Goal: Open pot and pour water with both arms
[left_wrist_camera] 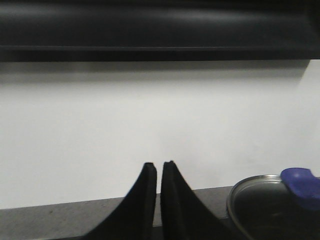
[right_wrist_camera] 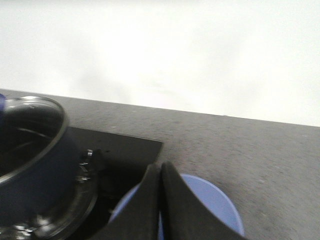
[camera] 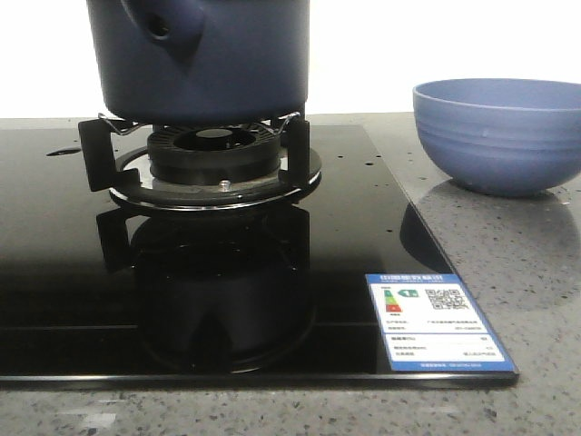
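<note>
The dark navy pot (camera: 209, 54) stands on the gas burner (camera: 213, 154), its stubby hollow handle (camera: 162, 27) pointing toward the camera; its top is cut off in the front view. The left wrist view shows its glass lid (left_wrist_camera: 260, 200) with a blue knob (left_wrist_camera: 300, 182) still on the pot. My left gripper (left_wrist_camera: 159, 165) hovers beside the lid, shut and holding nothing. In the right wrist view the pot (right_wrist_camera: 35, 170) and its lid (right_wrist_camera: 25, 130) lie off to one side. My right gripper (right_wrist_camera: 161, 166) is shut and empty, above the bowl. Neither gripper appears in the front view.
A periwinkle-blue ribbed bowl (camera: 499, 132) sits on the grey stone counter (camera: 526, 272) right of the black glass hob (camera: 73, 272); it also shows under the right fingers as the bowl (right_wrist_camera: 210, 200). A blue energy label (camera: 436, 318) is stuck on the hob's front right corner.
</note>
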